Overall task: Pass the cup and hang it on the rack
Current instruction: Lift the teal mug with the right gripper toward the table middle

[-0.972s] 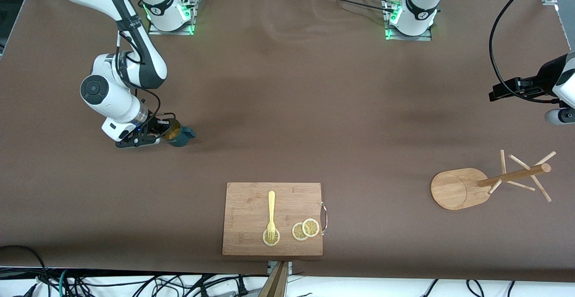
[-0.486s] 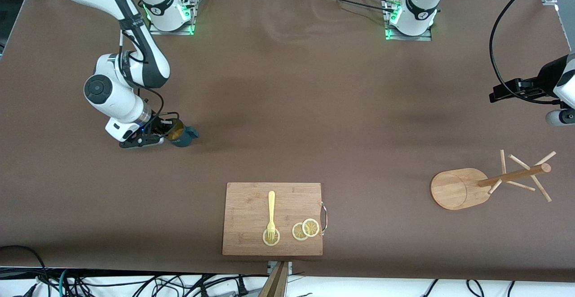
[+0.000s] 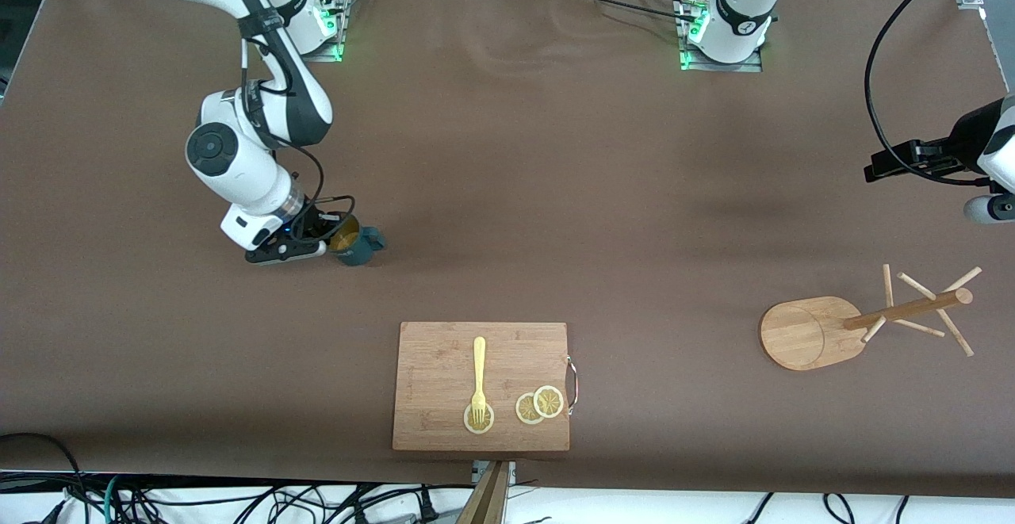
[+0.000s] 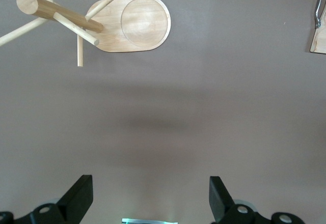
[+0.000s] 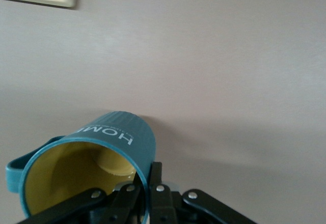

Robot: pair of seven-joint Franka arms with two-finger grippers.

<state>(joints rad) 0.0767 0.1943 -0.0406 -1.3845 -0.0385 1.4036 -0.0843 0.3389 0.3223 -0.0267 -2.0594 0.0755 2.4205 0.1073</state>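
Right gripper clamped on cup rim, carrying it toward table middle.
Since a second ago the right arm has swung the cup away from the right arm's end of the table, toward the centre and a bit nearer the front camera; looks like the hand-over leg of the pass is under way, hanging not yet begun. Cup tilts in the grip, one finger inside, one outside the wall; it's over bare brown cloth, well apart from the cutting board. Cup: dark teal, ribbed wall, loop handle, matte yellow inside, white lettering. Left gripper waits, jaws wide apart and empty, up near the left arm's end edge, unmoved. Rack: pale wood, oval flat base, round post, thin pegs, near that same end.
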